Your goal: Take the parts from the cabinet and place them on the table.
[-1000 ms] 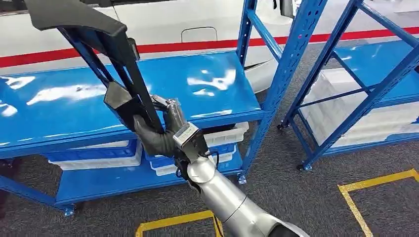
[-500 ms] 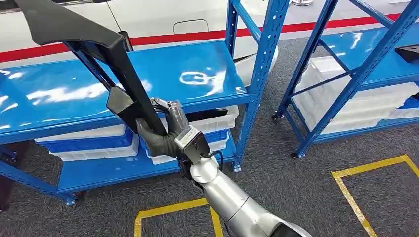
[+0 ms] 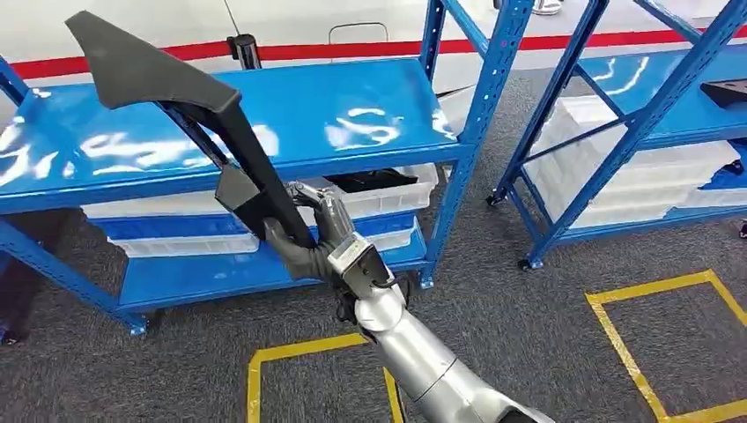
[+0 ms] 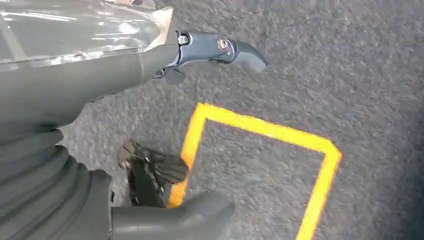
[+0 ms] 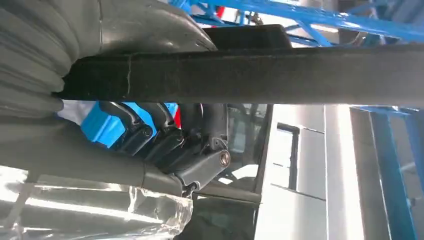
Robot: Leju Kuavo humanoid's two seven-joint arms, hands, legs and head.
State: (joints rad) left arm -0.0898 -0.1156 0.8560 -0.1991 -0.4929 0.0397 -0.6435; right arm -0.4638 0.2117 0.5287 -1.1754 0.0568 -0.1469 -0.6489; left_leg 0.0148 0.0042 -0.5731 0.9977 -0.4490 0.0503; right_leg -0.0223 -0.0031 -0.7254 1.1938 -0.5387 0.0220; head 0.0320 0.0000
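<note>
Right hand (image 3: 308,242), in the middle of the head view, is wrapped around the lower end of a long black part (image 3: 220,132), its fingers closed tight on the bar. The part's long axis runs on a slant from the hand up toward the upper left of the frame, where it widens into a flat, wedge-shaped head with its tip pointing to the upper left corner. The part is held in the air in front of a blue shelf rack (image 3: 352,115), its head crossing over the glossy blue shelf board, and it touches nothing but the hand. In the right wrist view the same part (image 5: 280,75) lies as a dark bar across the frame, with the dark fingers (image 5: 165,142) curled under it and the grey thumb pressed over it.

White bins (image 3: 388,189) sit stacked on the lower shelf level behind the hand. A second blue rack (image 3: 634,123) stands at the right of the frame, with more white bins beneath it. Yellow tape lines (image 3: 308,352) mark the grey carpet.

Left hand (image 4: 165,100) hangs over the carpet in the left wrist view, holding nothing, its fingers spread apart above a yellow tape square (image 4: 260,130).
</note>
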